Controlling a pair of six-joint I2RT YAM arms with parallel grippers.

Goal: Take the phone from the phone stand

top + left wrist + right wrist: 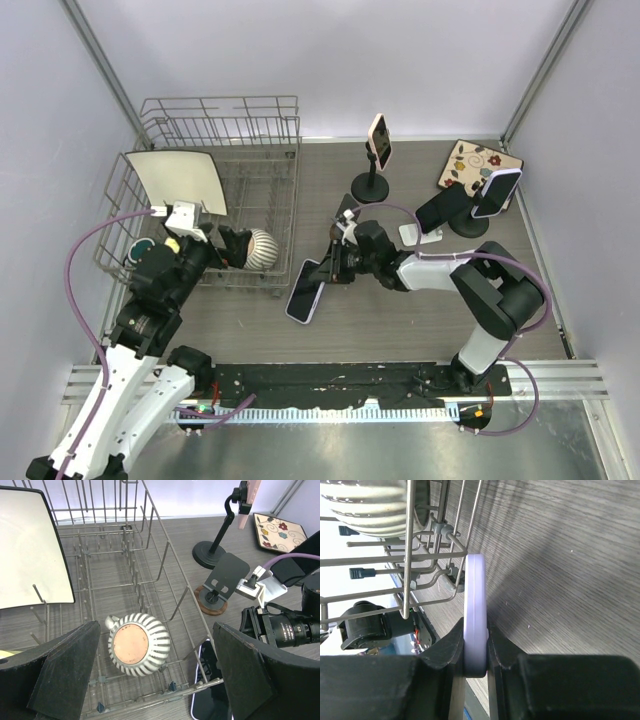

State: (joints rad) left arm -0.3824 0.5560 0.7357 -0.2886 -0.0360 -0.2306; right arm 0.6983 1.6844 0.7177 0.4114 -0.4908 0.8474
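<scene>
1. Holding the phone (pixel 305 292) tight by its flat front and back, the right gripper (pixel 328 268) has one black finger pressed on each side of it.
2. The phone is off the phone stand (pixel 345 210). It sits low over the table (pixel 400 320), just beside the front corner of the wire rack (pixel 290 200). I cannot tell if it touches the table.
3. The phone is flat with round corners. Its rim is smooth and pale purple, and its screen is dark and shiny.
4. The phone stand is a dark grey flat plate with small holes cut in it. It stands on a round brown foot, just behind the right gripper.
5. The left gripper (pixel 235 245) is spread wide with nothing in it. It hangs over the rack, and its black fingers (pixel 65 672) look rough.
6. The rack is made of thin grey metal wires.
7. In the rack is a round cup (pixel 137 644) with white and grey stripes and a flat brownish end.
8. A white square plate (pixel 175 178) with a dark rim stands in the rack.
9. The table is grey with wood lines.
10. Any writing is too small to read.
</scene>
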